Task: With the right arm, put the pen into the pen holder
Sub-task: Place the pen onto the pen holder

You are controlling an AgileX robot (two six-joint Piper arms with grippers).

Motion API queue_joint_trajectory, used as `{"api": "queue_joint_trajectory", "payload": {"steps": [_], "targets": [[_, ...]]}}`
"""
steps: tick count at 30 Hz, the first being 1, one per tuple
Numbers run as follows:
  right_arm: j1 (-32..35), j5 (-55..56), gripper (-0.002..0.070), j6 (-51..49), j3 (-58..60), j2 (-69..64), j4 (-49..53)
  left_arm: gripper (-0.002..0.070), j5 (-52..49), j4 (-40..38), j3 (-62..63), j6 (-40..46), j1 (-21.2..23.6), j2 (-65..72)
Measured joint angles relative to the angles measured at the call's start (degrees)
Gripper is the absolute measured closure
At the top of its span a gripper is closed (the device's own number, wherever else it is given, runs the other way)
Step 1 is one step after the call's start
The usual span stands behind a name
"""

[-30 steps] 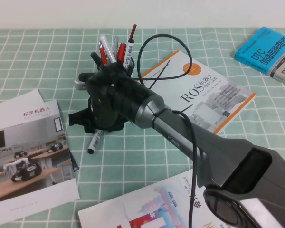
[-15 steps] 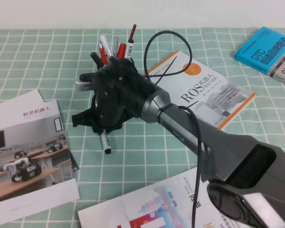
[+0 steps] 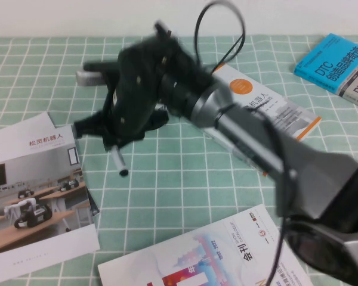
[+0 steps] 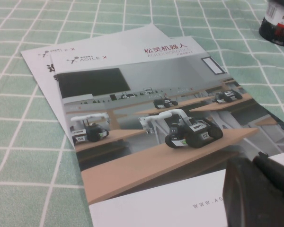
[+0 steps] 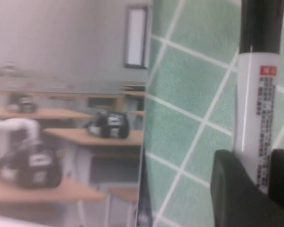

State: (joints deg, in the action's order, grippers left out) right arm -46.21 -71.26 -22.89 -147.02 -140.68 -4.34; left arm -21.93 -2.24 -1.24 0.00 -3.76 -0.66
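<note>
My right gripper (image 3: 116,145) is shut on the pen (image 3: 119,162), a white barrel with black ends that hangs below the fingers, clear of the green checked cloth. In the right wrist view the two black fingers (image 5: 236,189) clamp the printed white barrel of the pen (image 5: 255,94), and its black end points away over the cloth. The pen holder is hidden behind the right wrist in the high view. Its black base with a white-and-red label shows as the pen holder (image 4: 277,24) in the left wrist view. My left gripper (image 4: 261,189) hovers shut over a brochure.
Two overlapping brochures (image 3: 30,196) lie at the left, close beside the hanging pen. A ROS book (image 3: 268,113) lies under the right arm, a blue book (image 3: 337,59) is at the far right, and a colourful booklet (image 3: 215,256) sits at the front edge.
The right gripper closed on the pen lying on the cloth and lifted it. The wrist has risen and swung up and left, and now covers the holder.
</note>
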Motion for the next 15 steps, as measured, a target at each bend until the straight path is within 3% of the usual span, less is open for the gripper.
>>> {"api": "queue_joint_trajectory", "payload": {"steps": [12,15], "targets": [[-0.08,-0.05,0.0563,5.76,18.50,20.81,8.51,0.0680,0.00,0.00,0.00,0.00,0.00,0.00],[0.02,5.96,0.0563,6.12,27.25,27.25,9.84,0.0680,0.00,0.00,0.00,0.00,0.00,0.00]]}}
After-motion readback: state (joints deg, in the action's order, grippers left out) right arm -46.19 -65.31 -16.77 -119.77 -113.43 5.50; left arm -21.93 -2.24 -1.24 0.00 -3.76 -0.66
